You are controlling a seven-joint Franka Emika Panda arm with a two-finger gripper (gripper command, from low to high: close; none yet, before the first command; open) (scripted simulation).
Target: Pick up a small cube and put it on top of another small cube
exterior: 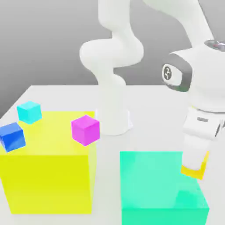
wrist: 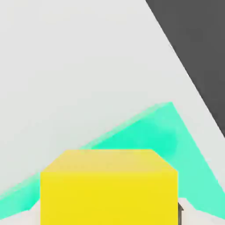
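Observation:
My gripper is shut on the small yellow cube, holding it above the near right corner of the big teal block. The hand view shows the yellow cube close up, with the teal block and the white table beyond it. Three other small cubes rest on top of the large yellow block: a cyan cube, a blue cube and a magenta cube. The held cube does not touch the teal block.
The arm's white base stands behind the two big blocks at the middle of the white table. A gap of table runs between the yellow block and the teal block.

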